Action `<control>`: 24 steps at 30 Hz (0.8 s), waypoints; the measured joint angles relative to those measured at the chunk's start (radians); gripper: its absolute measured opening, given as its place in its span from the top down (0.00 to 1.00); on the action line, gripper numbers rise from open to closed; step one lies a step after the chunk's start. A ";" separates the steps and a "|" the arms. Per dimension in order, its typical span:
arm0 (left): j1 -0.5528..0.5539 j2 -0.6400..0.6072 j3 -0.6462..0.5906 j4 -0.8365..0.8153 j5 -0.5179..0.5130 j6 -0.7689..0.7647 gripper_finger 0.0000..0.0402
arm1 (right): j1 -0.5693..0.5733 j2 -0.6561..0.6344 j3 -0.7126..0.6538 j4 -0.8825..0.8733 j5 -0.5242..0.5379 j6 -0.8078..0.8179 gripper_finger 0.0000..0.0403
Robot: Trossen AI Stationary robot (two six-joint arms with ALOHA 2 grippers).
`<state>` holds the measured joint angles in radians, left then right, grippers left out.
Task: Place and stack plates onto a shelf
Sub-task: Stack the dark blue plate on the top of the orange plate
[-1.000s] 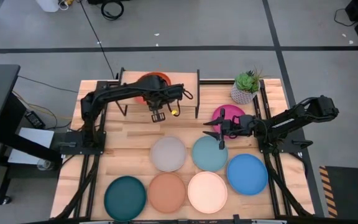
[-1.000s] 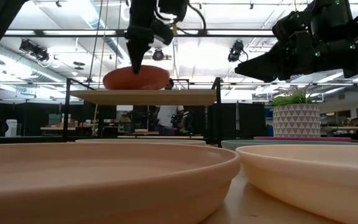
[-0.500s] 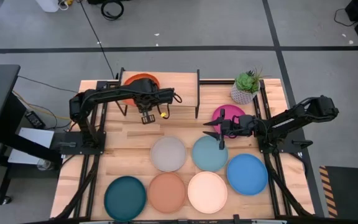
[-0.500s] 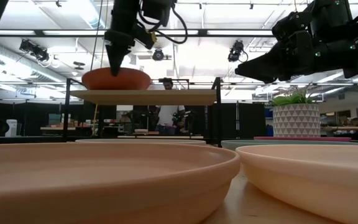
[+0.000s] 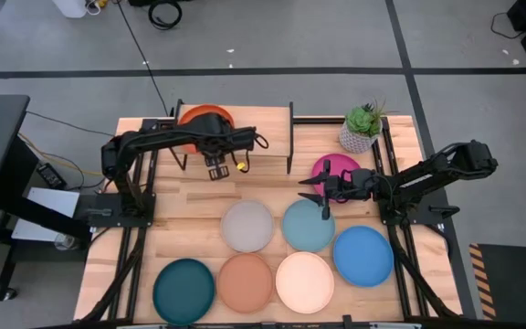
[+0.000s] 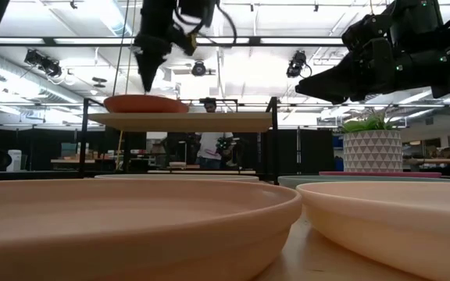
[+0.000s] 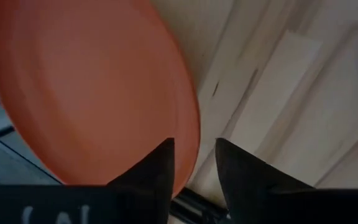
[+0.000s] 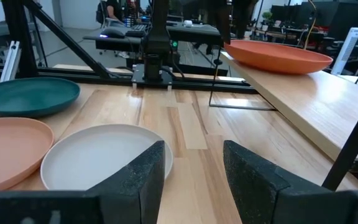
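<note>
The orange plate (image 5: pixel 203 117) lies flat on its base at the left end of the shelf (image 5: pixel 263 137), a low rack at the table's far side; the low view shows the plate (image 6: pixel 145 104) on the plank top (image 6: pixel 209 121). My left gripper (image 5: pixel 215 168) is open just above the plate's near rim (image 7: pixel 188 134), one finger on either side, touching nothing. My right gripper (image 5: pixel 307 189) hangs open above the table near the magenta plate (image 5: pixel 336 166), pointing toward the table's left edge. The grey plate (image 5: pixel 247 225) and pale blue plate (image 5: pixel 308 225) lie in front.
The bright blue (image 5: pixel 363 255), cream (image 5: pixel 304 281), terracotta (image 5: pixel 245 281) and dark teal (image 5: pixel 184 290) plates lie along the table's near side. A potted plant (image 5: pixel 362 128) stands at the far right. The shelf's right half is bare plank.
My left gripper has carried the orange plate toward the table's left edge along the shelf top. The plate was tilted under the fingertips, then settled flat on the plank. The gripper has let go and risen slightly off the rim.
</note>
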<state>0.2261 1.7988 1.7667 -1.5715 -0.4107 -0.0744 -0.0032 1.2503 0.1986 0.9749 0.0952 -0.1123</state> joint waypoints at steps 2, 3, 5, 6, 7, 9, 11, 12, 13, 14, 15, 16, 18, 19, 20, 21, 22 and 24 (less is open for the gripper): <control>-0.026 0.000 0.056 0.000 -0.016 0.001 0.66 | 0.000 0.000 0.000 0.001 0.000 -0.001 0.58; -0.044 0.000 0.087 0.001 -0.036 0.001 0.65 | 0.000 0.000 0.000 0.002 0.000 -0.001 0.58; -0.087 0.000 0.147 0.002 -0.087 0.009 0.65 | 0.000 0.000 0.000 0.004 0.000 -0.003 0.58; -0.113 0.000 0.172 0.001 -0.100 0.016 0.65 | 0.000 0.000 0.000 0.004 0.000 -0.004 0.58; -0.141 0.000 0.192 0.002 -0.096 0.029 0.65 | 0.000 0.000 0.000 0.004 0.000 -0.008 0.58; -0.204 -0.001 0.212 0.004 -0.024 0.028 0.65 | 0.000 0.000 0.000 0.004 0.000 -0.014 0.58; -0.272 -0.002 0.205 0.028 0.088 -0.024 0.65 | 0.000 0.000 0.000 0.004 0.000 -0.015 0.58; -0.307 -0.002 0.187 0.052 0.144 -0.062 0.65 | 0.000 0.000 0.000 0.004 0.000 -0.019 0.58; -0.344 -0.002 0.160 0.075 0.186 -0.101 0.65 | 0.000 0.000 0.000 0.004 0.000 -0.020 0.58; -0.383 -0.001 0.126 0.103 0.211 -0.138 0.65 | 0.000 0.000 0.000 0.004 0.000 -0.021 0.58; -0.425 -0.001 0.087 0.140 0.233 -0.172 0.65 | 0.000 0.000 0.000 0.004 0.000 -0.022 0.58; -0.467 -0.001 0.045 0.178 0.251 -0.207 0.65 | 0.000 0.000 0.000 0.004 0.000 -0.022 0.58; -0.547 -0.001 -0.043 0.250 0.292 -0.272 0.65 | 0.000 0.000 0.000 0.004 0.000 -0.025 0.58; -0.582 0.000 -0.086 0.298 0.317 -0.313 0.65 | 0.000 0.000 0.000 0.004 0.000 -0.026 0.58; -0.617 0.000 -0.130 0.353 0.341 -0.355 0.65 | 0.000 0.000 0.000 0.004 0.000 -0.026 0.58; -0.647 0.000 -0.173 0.405 0.366 -0.396 0.65 | 0.000 0.000 0.000 0.004 0.000 -0.026 0.58; -0.676 0.000 -0.213 0.451 0.388 -0.438 0.65 | 0.000 0.000 0.000 0.006 0.000 -0.026 0.58; -0.723 0.000 -0.291 0.540 0.419 -0.513 0.65 | 0.000 0.000 0.000 0.020 0.000 -0.026 0.58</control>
<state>-0.4967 1.7988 1.4762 -1.0318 0.0082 -0.5875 -0.0029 1.2503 0.1986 0.9953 0.0952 -0.1384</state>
